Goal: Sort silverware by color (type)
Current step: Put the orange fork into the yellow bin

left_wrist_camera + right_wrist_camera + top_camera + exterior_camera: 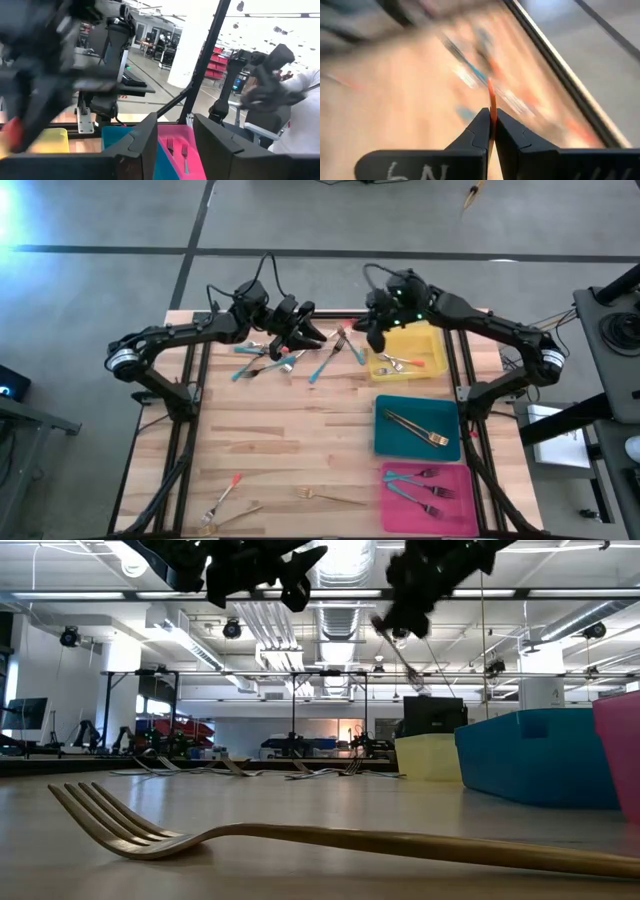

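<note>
A pale wooden slatted table fills the middle and lower part of the high view, framed by dark metal legs. Two dark jointed arms reach in from its upper corners and nearly meet near the top centre.

Down the right side of the table sit three flat rectangular trays. The yellow tray lies uppermost, holding a few red-handled utensils. Below it the teal tray carries a gold-toned all-metal fork laid on a slant. At the lower right the pink tray holds teal-handled forks.

The left gripper hangs above the upper centre of the table, over a loose scatter of silverware with teal and red handles; in the left wrist view its two dark fingers stand apart with nothing between them, the pink and teal trays showing through the gap.

The right gripper hangs just left of the yellow tray's upper corner. In the right wrist view its jaws are pressed together on a slim red-orange handled utensil, which sticks out past the fingertips over the blurred table.

Toward the lower left of the high view lie a red-handled fork and, nearer the bottom centre, a gold-toned fork. In the low view a gold fork lies large across the foreground.
</note>
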You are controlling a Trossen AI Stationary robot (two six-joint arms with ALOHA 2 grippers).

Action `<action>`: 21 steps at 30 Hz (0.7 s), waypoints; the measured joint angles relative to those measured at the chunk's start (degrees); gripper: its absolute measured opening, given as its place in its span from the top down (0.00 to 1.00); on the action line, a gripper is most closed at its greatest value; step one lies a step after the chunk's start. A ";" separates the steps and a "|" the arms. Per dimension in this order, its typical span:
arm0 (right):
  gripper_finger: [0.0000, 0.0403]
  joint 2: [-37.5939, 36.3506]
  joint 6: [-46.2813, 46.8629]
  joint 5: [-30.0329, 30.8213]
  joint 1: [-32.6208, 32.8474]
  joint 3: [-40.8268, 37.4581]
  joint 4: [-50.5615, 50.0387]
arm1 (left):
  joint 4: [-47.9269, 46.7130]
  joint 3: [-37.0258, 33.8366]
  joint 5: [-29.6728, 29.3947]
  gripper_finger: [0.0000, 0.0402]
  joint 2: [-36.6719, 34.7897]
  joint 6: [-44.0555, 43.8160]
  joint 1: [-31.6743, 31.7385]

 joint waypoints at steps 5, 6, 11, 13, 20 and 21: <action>0.98 1.74 -9.91 14.63 -3.43 0.00 -16.27 | 0.00 0.00 0.06 0.74 0.00 0.00 -0.02; 0.98 2.40 -10.94 17.14 -3.87 0.00 -18.09 | 0.01 0.00 0.06 0.75 0.00 0.00 -0.02; 0.98 6.16 -13.02 22.24 -5.37 0.00 -22.80 | 0.00 -0.01 0.18 0.75 0.00 -0.60 -0.41; 0.98 7.87 -12.63 22.36 -5.52 0.00 -23.29 | 0.00 0.00 0.51 0.75 0.00 -1.87 -0.67; 0.89 12.31 -13.14 22.24 -5.44 0.00 -24.20 | -6.85 0.00 1.59 0.75 -0.29 -4.88 -1.14; 0.88 12.75 -13.17 22.25 -5.50 0.00 -24.52 | -8.49 0.00 1.85 0.75 -0.46 -4.96 -1.14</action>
